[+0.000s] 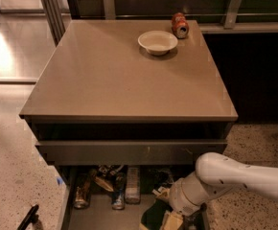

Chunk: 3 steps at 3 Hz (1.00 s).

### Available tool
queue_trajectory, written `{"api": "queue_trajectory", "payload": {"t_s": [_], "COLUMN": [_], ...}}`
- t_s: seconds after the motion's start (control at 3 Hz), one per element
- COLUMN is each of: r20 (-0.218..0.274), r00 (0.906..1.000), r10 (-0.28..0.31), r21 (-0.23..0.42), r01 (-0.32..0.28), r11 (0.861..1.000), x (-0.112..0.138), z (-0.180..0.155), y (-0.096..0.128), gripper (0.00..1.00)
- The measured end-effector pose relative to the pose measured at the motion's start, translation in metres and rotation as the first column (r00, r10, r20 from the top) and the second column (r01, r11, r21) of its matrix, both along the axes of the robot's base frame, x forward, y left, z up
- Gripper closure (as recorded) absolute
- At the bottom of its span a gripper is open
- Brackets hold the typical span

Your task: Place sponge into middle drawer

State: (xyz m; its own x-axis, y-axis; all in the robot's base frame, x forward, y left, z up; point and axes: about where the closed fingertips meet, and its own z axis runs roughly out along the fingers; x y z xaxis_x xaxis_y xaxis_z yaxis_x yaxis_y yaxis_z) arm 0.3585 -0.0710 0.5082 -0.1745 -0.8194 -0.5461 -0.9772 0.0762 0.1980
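The cabinet top [120,75] is smooth with a soft sheen; the bowl [157,41] is matt white, the can [179,25] shiny metal. The arm [235,176] has a smooth white plastic shell. Its gripper [176,221] sits low in the middle drawer [98,213], smooth grey inside, at the dull dark-green face of the sponge [151,216].
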Motion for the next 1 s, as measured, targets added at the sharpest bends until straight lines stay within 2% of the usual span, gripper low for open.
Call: {"api": "queue_trajectory", "payload": {"t_s": [0.33,0.67,1.0], "r20": [-0.092,-0.159,-0.159], "r00": [0.9957,0.9873,0.9872], "r10": [-0.008,-0.002,-0.002], "r21": [0.128,0.205,0.205], "r01": [0.02,0.035,0.035], "r11": [0.992,0.978,0.978], "x": [-0.006,-0.014,-0.014], "z": [-0.032,-0.058,-0.059], "y": [0.005,0.01,0.01], "gripper": [1.0,1.0,1.0]}}
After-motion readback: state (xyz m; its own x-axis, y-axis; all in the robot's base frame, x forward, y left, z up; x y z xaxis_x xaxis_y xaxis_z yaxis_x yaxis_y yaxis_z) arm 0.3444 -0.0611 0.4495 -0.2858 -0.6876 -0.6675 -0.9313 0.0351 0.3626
